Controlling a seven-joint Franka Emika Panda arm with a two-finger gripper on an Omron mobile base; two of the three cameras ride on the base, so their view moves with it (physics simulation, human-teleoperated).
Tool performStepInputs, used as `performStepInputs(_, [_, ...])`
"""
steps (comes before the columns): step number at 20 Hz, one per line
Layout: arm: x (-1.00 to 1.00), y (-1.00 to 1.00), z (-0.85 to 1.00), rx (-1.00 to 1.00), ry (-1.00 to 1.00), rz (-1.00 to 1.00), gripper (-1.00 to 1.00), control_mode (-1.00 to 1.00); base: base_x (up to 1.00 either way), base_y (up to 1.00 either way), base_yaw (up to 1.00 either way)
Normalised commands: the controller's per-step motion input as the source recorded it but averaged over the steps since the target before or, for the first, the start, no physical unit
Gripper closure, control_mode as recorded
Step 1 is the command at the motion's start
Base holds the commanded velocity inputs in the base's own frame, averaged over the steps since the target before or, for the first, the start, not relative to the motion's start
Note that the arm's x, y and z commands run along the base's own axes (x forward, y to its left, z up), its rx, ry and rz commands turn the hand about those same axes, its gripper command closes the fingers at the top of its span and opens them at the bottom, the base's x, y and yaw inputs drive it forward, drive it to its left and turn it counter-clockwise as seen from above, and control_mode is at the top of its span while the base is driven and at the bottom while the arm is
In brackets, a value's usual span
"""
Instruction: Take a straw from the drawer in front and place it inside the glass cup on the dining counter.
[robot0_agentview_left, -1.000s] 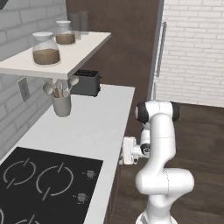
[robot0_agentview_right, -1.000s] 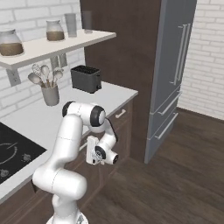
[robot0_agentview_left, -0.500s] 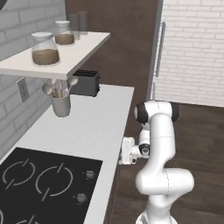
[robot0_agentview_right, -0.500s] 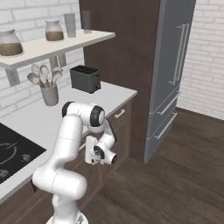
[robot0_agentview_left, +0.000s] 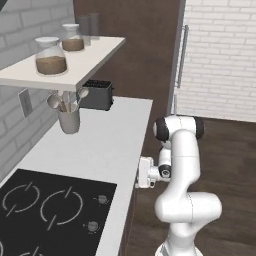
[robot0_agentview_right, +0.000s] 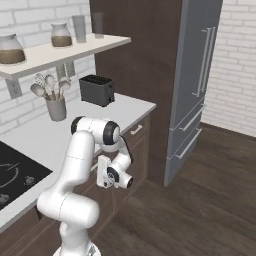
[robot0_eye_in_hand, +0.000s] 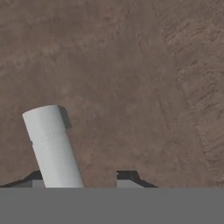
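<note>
The drawer is shut. Its front is a plain, dark brown wooden face with a faint grain, seen close up in the hand view. It sits under the edge of the white desk, just past the hob on the side away from the wall. A pale, round bar handle slants across the front.

The gripper is right up against that front, with its two dark tips on either side of the handle. The handle lies hard by one tip and a gap remains to the other. Whether the tips are already clamped on the handle I cannot tell.

On the desk beyond the hob, against the brick wall, a grey pot holds spoons and ladles with their bowls upward. Further beyond the hob stands a black toaster.

Above the hob and the pot, a white shelf carries two glass jars. The nearer jar is about half full of brown stuff, and the farther jar has a brown layer too. Two empty dark tumblers stand behind them.

Well beyond the hob, past a tall dark panel, is a grey fridge.
</note>
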Motion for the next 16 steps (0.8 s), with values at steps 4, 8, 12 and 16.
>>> performStepInputs(4, [0.00,0.00,-0.02,0.00,0.03,0.00,1.00,-1.00,0.00,0.00,0.00])
performStepInputs(8, [-0.02,0.00,-0.01,0.00,0.07,0.00,1.00,-1.00,0.00,0.00,0.00])
performStepInputs(12, [-0.36,-0.04,0.01,0.00,0.00,-0.02,1.00,-1.00,0.00,0.00,0.00])
performStepInputs(16, [-0.65,-0.29,0.07,0.04,-0.01,0.00,1.00,-1.00,0.00,0.00,0.00])
